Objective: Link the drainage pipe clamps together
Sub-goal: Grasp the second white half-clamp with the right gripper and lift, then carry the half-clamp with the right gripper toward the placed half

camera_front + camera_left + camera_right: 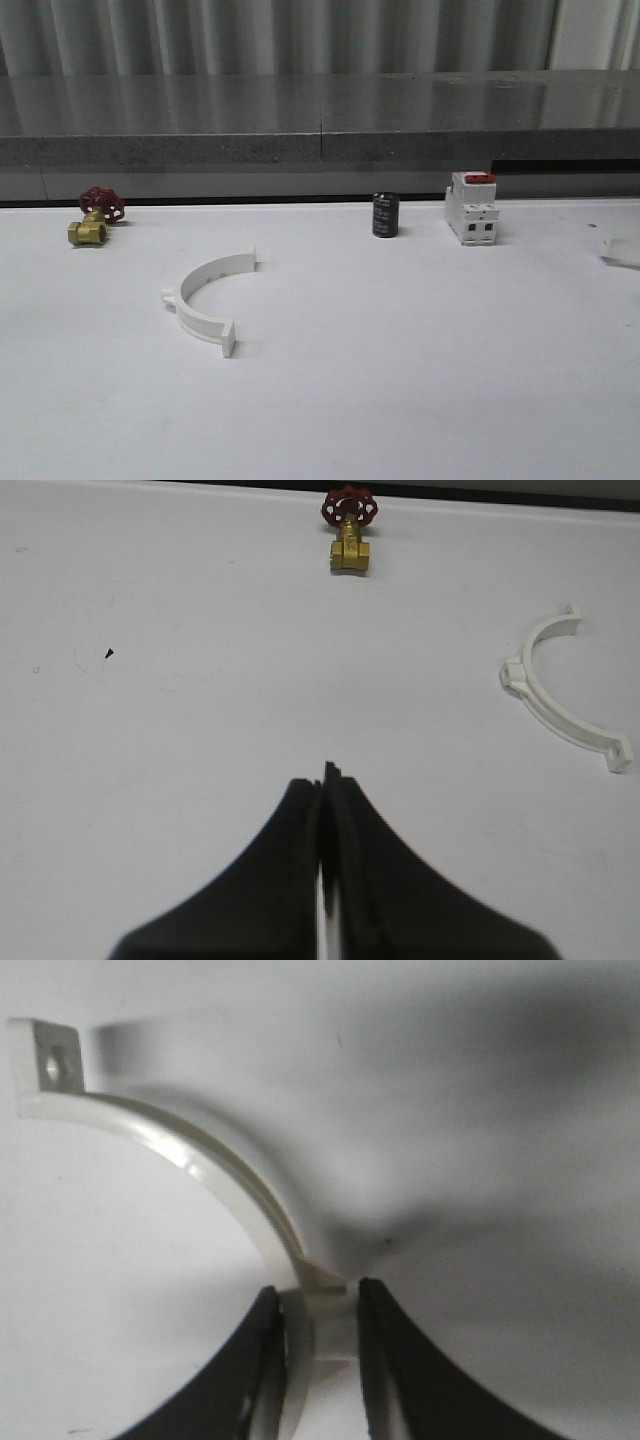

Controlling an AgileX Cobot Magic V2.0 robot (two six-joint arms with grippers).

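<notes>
One white drainage pipe clamp (pixel 186 305) lies on the white table left of centre, its open side facing right and small tabs at both ends. It also appears in the left wrist view as the clamp (pixel 560 722), off to the side of my left gripper (pixel 322 780). That gripper is shut, holds nothing and hovers over bare table. My right gripper (pixel 315 1295) is shut on the middle lug of a second white clamp half (pixel 210 1168). This half curves away to a flat end tab with a hole (pixel 55 1060), above the white surface.
A brass valve with a red handwheel (pixel 95 220) stands at the back left. A black cylinder (pixel 385 215) and a white breaker with a red top (pixel 471 207) stand at the back centre-right. A pale object (pixel 622 250) sits at the right edge. A grey ledge runs behind the table.
</notes>
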